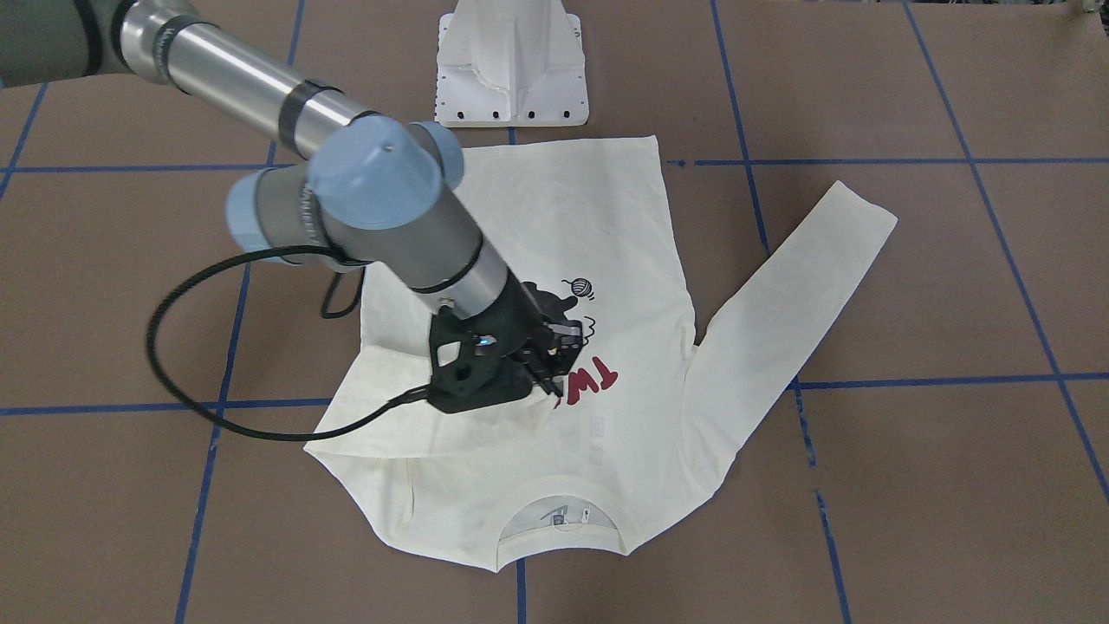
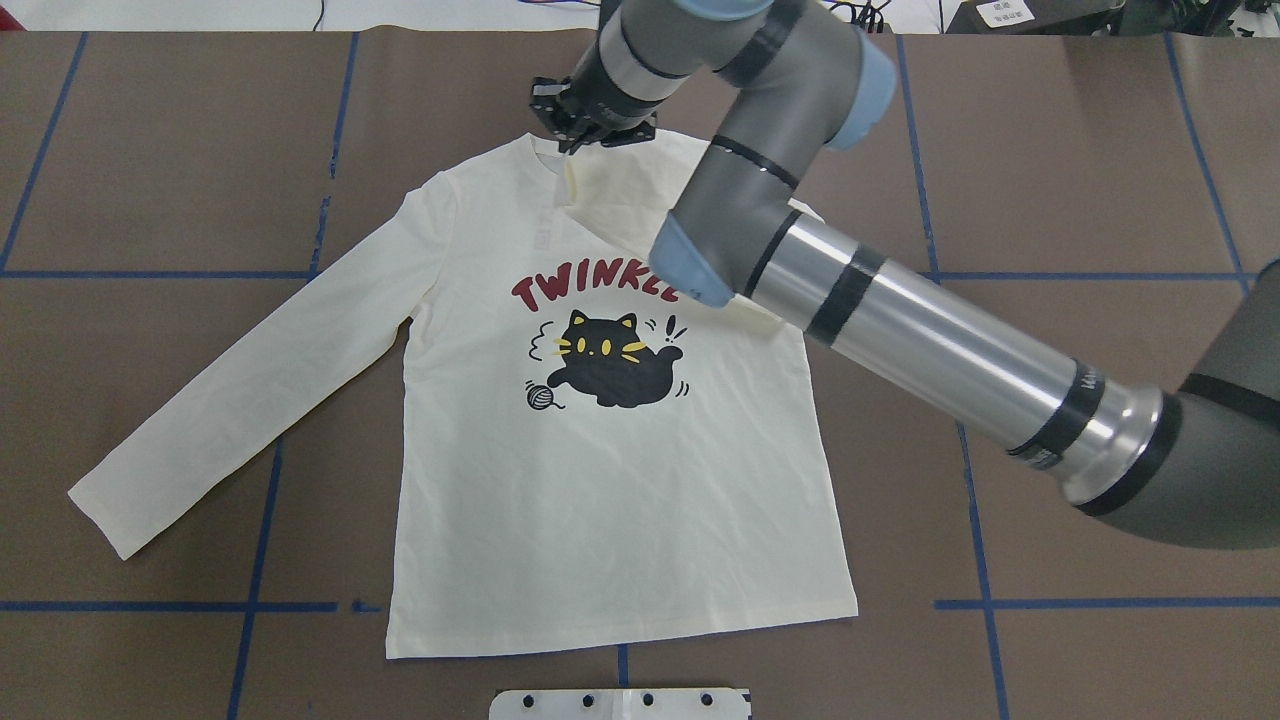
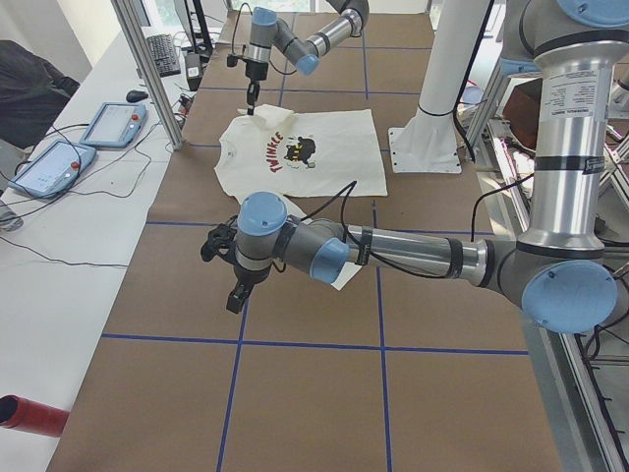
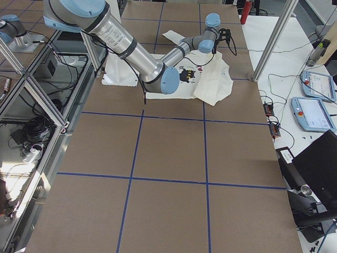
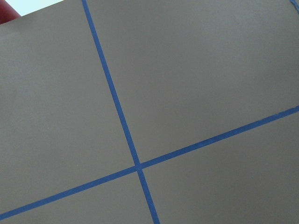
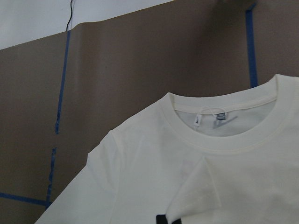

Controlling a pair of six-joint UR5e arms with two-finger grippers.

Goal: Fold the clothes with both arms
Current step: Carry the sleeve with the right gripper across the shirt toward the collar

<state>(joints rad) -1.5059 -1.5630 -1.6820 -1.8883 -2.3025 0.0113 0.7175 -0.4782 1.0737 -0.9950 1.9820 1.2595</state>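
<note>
The cream T-shirt (image 2: 600, 500) lies flat and print-up near the middle of the brown table (image 2: 1100, 150). Its right sleeve (image 1: 407, 407) is being carried across the chest and its left sleeve (image 2: 240, 370) is stretched out on a slant. The right gripper (image 1: 551, 377) holds the cuff well above the shirt, just by the red lettering. It is pinching cloth. The left gripper (image 3: 238, 293) hovers over bare table past the left cuff, and its jaw state cannot be told. The likely fault is the cuff snagging on a finger as the right arm lifts, which would drag the sleeve back off the chest or skew the fold. The sleeve may also slide once let go, since nothing else pins it. The shirt's long axis runs across the table, with the collar (image 6: 219, 144) pointing away from the robot and the hem (image 2: 620, 640) just beside the white pedestal base (image 1: 511, 69)
</note>
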